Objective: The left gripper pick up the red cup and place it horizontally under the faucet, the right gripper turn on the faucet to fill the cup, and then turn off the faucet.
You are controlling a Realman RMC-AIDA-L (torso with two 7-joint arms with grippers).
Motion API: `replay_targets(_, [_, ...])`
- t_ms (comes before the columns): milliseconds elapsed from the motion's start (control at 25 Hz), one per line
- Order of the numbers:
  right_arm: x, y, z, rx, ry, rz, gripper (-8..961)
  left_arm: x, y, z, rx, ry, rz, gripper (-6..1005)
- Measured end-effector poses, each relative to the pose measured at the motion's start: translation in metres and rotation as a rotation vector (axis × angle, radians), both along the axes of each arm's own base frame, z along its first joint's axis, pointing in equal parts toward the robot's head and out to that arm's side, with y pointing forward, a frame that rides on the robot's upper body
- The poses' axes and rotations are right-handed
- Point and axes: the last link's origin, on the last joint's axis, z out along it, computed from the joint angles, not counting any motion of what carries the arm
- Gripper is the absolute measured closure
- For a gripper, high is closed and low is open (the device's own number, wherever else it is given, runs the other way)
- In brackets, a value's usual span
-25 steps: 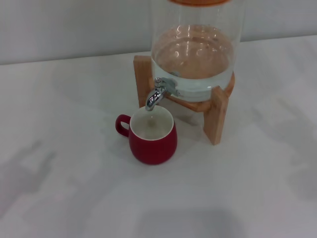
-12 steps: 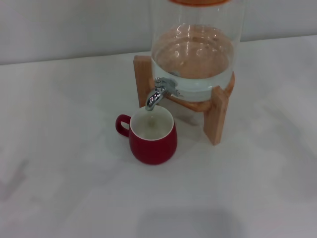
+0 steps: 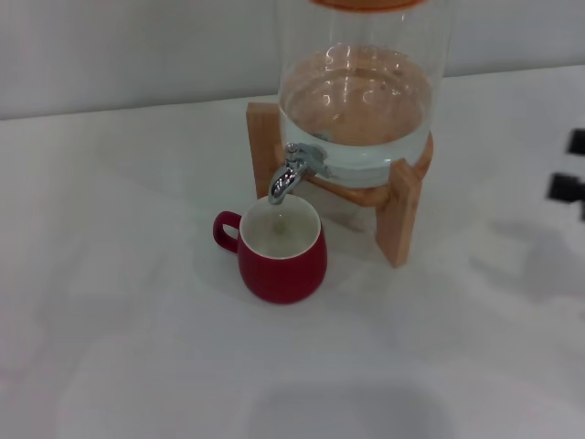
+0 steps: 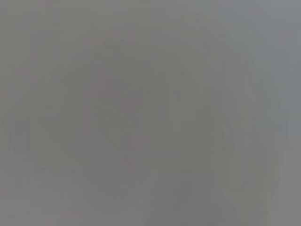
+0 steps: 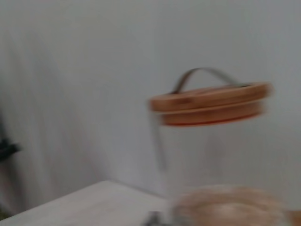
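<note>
stood upright beneath the faucet [image 3: 291, 174] to catch water: the red cup [image 3: 281, 250], well apart from the right gripper [image 3: 569, 174]; jaws' state unclear.

clear glass jar [image 3: 361, 82], wooden stand [image 3: 399, 212], wooden lid [image 5: 210, 103], white table [image 3: 137, 274]

Very little of the robot's own body is shown. In the head view, only two small black, blocky pieces of the right end effector [image 3: 569, 174] are seen at the right edge of the table, one above the other and cut off by the frame; whether they are parted or closed cannot be told. No cables, screws, lights or markings can be made out on them. Nothing of the body is shown in the left wrist view.
</note>
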Motion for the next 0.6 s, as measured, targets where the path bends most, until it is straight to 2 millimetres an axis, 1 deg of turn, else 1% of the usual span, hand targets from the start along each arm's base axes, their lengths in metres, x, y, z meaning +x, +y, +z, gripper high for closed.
replay_targets(160, [-0.033,0.013,-0.028,-0.098,-0.022,0.098,233,-0.001,0.007,0.003,0.013,-0.016,0.032,111])
replay_targets(400, [-0.077,0.030,-0.071,-0.166,-0.082,0.187,233,0.001,0.021,0.002,-0.008,-0.025,0.043,112])
replay_targets(440, [-0.080,0.032,-0.075,-0.170,-0.084,0.188,233,0.002,0.024,0.002,-0.009,-0.023,0.043,112])
replay_targets(480, [-0.086,0.035,-0.083,-0.182,-0.089,0.192,233,0.002,0.027,0.003,-0.009,-0.020,0.042,112])
replay_targets(600, [-0.094,0.046,-0.101,-0.177,-0.110,0.166,232,0.006,0.034,0.005,-0.018,0.008,0.042,112])
